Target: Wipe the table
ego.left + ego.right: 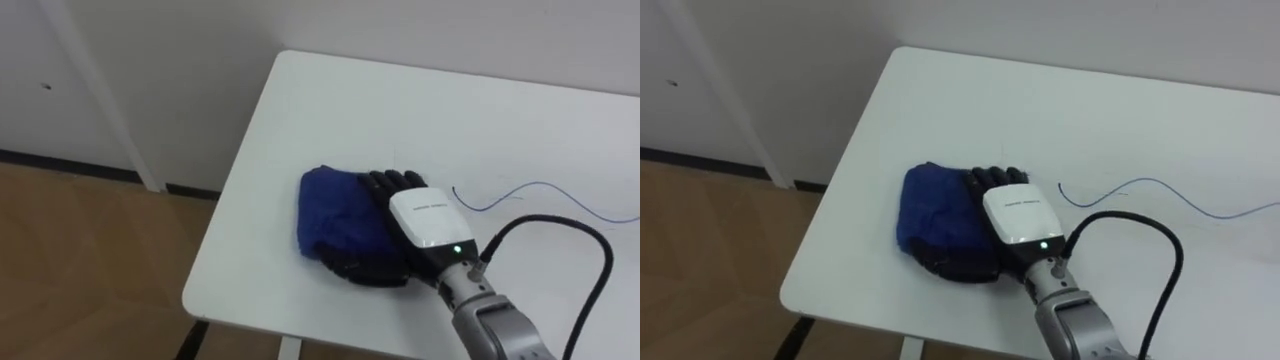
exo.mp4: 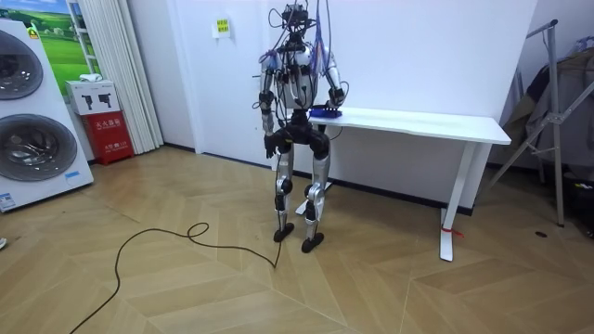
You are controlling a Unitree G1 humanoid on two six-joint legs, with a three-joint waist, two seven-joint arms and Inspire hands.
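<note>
A bunched blue cloth [image 1: 330, 215] lies on the white table [image 1: 400, 110] near its left end and front edge. My right hand [image 1: 425, 218] reaches in from the lower right and rests on the cloth's right side. Its dark fingers [image 1: 390, 182] curl over the far side and its thumb runs along the near side, but it is open on the cloth. A thin blue wavy line [image 1: 540, 192] marks the tabletop just right of the hand. In the room view I stand at the table's left end, right hand at the cloth [image 2: 325, 112], left hand [image 2: 270, 142] hanging by my hip.
The table's left edge [image 1: 235, 200] and front edge [image 1: 300, 330] are close to the cloth, with wood floor below. The white wall runs behind the table. Washing machines [image 2: 32, 121] and a red box [image 2: 111, 134] stand at the room view's left, a metal rack [image 2: 557, 121] at its right.
</note>
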